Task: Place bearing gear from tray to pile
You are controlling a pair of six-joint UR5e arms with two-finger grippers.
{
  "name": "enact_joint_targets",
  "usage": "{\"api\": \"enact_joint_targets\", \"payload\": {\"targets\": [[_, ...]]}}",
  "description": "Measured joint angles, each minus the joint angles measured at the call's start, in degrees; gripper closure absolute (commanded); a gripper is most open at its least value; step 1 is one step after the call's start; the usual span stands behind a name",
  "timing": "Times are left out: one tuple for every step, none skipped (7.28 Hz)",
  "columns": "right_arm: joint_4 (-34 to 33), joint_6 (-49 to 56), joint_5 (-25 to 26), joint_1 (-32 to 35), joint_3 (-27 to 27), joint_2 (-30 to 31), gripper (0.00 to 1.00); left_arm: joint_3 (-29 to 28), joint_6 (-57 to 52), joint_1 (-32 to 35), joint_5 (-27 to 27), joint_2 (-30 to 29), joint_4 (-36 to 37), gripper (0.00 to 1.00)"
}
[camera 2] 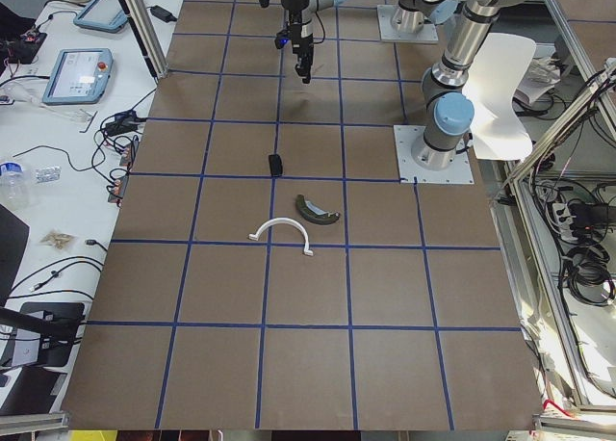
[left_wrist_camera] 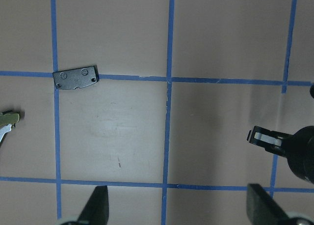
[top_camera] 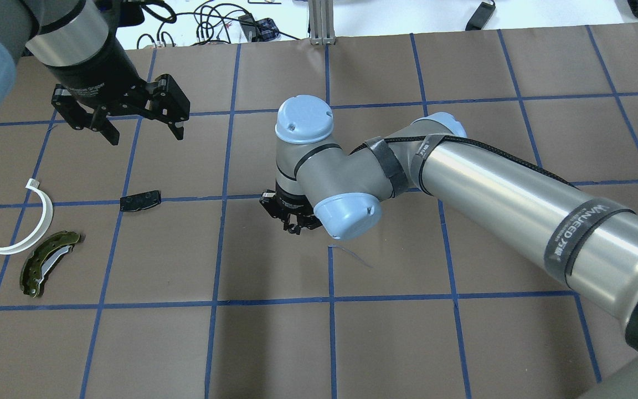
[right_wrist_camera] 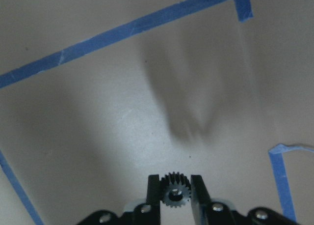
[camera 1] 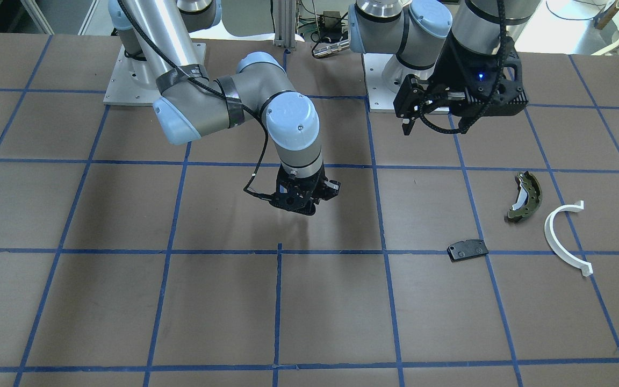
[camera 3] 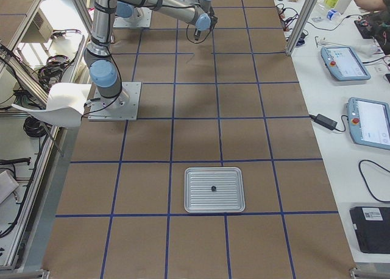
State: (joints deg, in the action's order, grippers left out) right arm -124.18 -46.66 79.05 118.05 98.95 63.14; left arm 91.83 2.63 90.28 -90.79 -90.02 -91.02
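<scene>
Black and finely toothed, the bearing gear (right_wrist_camera: 175,193) sits pinched between the two fingers of the right hand (camera 1: 301,208), which is closed snugly on it from both sides. The gear faces the wrist camera flat-on, with its centre bore showing. The hand points downward and hangs clear of the bench (camera 1: 127,301), about at its middle, and throws a soft shadow on the brown covering inside the blue tape grid.

The left hand (top_camera: 144,134) hovers above the bench with its fingers spread wide and nothing between them. In the overhead view it is to the left of the right hand and farther off.

The pile lies on the left part of the bench in that view, well apart from the gear. Its flat black rectangular pad (top_camera: 140,200) lies on a blue tape line, nearest the right hand. Farther left are the white plastic half-ring (top_camera: 47,219) and the olive-green brake shoe (top_camera: 35,266), just beside one another, the shoe on the near side.

The metal tray (camera 3: 201,200) shows whole only in the view from the robot's right. It lies flat toward that end of the bench, far from both hands, with a small dark part (camera 3: 213,188) at its middle.
</scene>
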Motion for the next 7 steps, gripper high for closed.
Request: {"api": "enact_joint_targets", "payload": {"targets": [[-0.27,-0.07,0.14,0.03,0.52,-0.36,0.17,4.62,-0.35,0.06,0.00,-0.30,4.87,0.00],[-0.48,-0.03,0.24,0.04,0.70,-0.42,0.14,10.37,-0.58,0.12,-0.02,-0.34,10.99,0.00],[-0.48,0.22,0.46,-0.21,0.57,-0.18,0.14,16.84,-0.73,0.16,-0.04,-0.38,18.34,0.00],[-0.11,1.17,1.21,-0.90,0.53,0.68,0.10,23.31,-0.81,0.21,-0.02,-0.47,26.97,0.00],[0.88,3.33,2.55,-2.24,0.76,2.43,0.09,29.01,-0.81,0.21,-0.01,-0.74,33.80,0.00],[2.95,6.65,3.63,-4.54,1.06,4.65,0.09,33.27,-0.53,0.19,0.08,-1.34,38.15,0.00],[6.16,11.39,4.25,-7.49,1.48,7.09,0.10,35.48,0.17,0.25,0.30,-2.36,40.34,0.00]]}}
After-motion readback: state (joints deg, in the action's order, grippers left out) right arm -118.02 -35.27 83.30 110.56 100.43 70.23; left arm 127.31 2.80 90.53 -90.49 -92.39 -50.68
